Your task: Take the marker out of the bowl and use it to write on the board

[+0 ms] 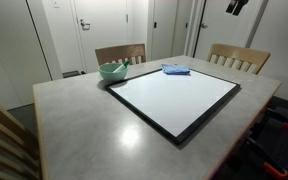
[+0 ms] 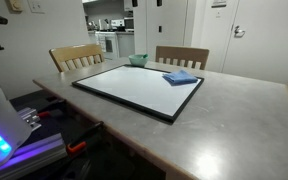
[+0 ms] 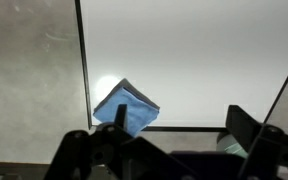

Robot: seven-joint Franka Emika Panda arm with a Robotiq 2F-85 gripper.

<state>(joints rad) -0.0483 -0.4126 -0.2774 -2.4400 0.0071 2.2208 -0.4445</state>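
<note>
The mint-green bowl (image 1: 112, 71) stands on the grey table just off the board's far corner, in front of a chair; it also shows in an exterior view (image 2: 139, 60). The marker sticks up out of the bowl. The board (image 1: 174, 100) lies flat in the middle of the table (image 2: 134, 86). My gripper (image 1: 238, 6) hangs high above the table's far side. In the wrist view its fingers (image 3: 180, 115) are open and empty, looking down on the board (image 3: 194, 60), with a bit of the bowl (image 3: 229, 146) behind one finger.
A folded blue cloth (image 1: 176, 69) lies at the board's far edge (image 2: 181, 77) (image 3: 126, 108). Two wooden chairs (image 1: 120, 52) (image 1: 239, 58) stand at the table's far side. Another chair back (image 1: 4, 140) is at the near corner.
</note>
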